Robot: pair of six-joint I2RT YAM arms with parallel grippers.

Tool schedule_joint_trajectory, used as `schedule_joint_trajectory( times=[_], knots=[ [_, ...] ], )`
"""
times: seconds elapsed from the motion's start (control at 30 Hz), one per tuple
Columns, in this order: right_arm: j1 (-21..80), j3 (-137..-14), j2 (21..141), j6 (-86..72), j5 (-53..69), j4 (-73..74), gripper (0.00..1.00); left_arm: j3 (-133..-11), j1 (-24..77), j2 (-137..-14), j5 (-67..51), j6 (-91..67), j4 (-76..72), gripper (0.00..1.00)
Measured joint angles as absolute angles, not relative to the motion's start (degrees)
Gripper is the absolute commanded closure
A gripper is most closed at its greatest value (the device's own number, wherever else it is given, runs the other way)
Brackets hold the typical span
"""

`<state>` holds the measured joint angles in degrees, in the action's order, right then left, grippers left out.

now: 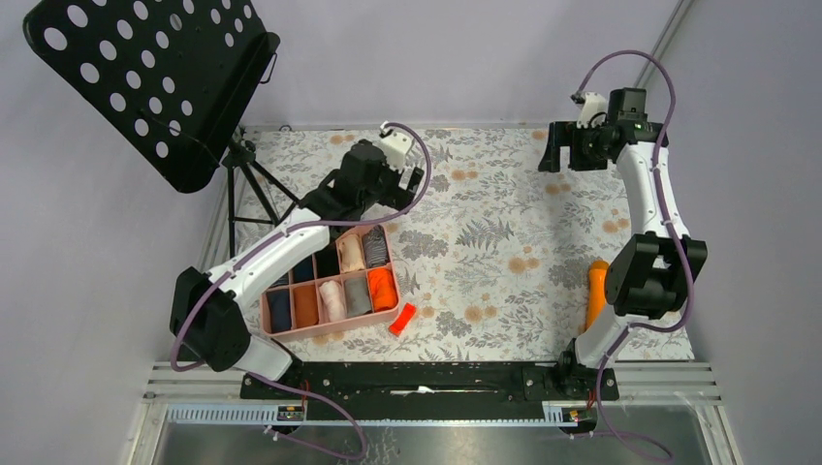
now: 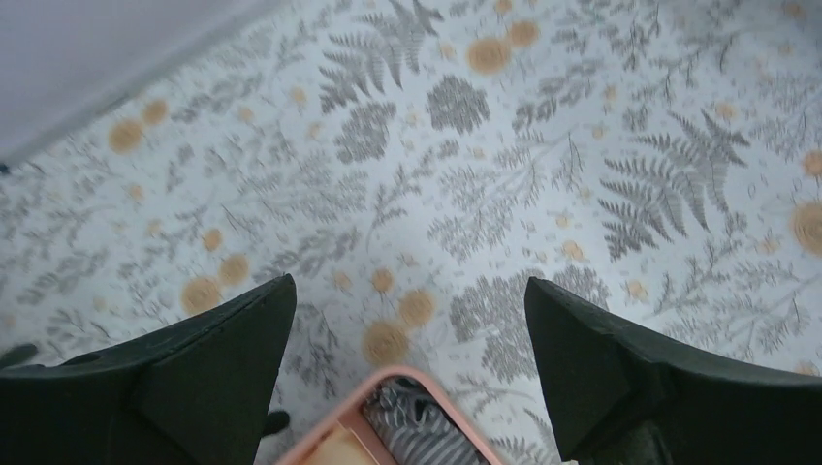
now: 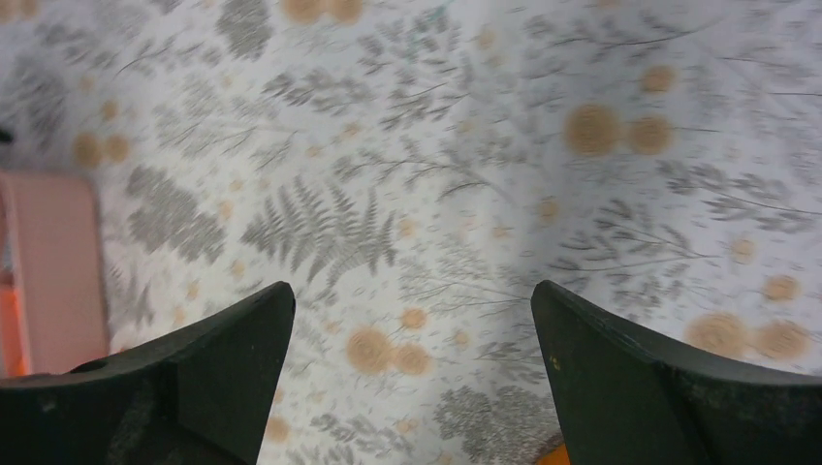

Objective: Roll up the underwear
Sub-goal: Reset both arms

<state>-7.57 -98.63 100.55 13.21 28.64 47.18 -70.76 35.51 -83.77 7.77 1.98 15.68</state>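
While the left pincer [image 2: 409,283] hangs spread, empty, at one o'clock of the tray [image 1: 330,326], the striped underwear [image 2: 417,431] lies stowed; release appears complete. Right pincer [image 3: 412,286] spread too. Next move calls for withdrawing clear.

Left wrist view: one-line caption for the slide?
Left tool open and empty above floral tablecloth; pink tray corner holding grey striped underwear at bottom edge.

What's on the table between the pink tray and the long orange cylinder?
In the top view, just a small red block beside a corner of the pink tray; the rest of the stretch to the orange cylinder is bare floral cloth.
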Motion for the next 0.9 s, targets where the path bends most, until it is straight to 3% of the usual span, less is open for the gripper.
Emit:
schedule_joint_trajectory(
  times=[0.17,0.33,0.5,0.9],
  knots=[
    [-7.66,-94.39,97.95,9.23,18.74,37.36,0.0,-71.55,34.57,-83.72,7.03,4.54,11.51,0.01],
    [-7.35,-83.64,89.43,4.78,15.7,22.9,0.0,-72.82,33.93,-83.77,0.58,4.71,12.43,0.01],
    [-4.51,-80.47,86.61,3.46,14.02,14.96,0.0,-73.73,34.11,-83.77,-3.62,3.31,10.09,0.01],
    [-3.03,-80.86,86.08,3.77,3.46,17.45,0.0,-79.24,31.27,-87.2,3.09,-0.05,10.92,0.01]
  ],
)
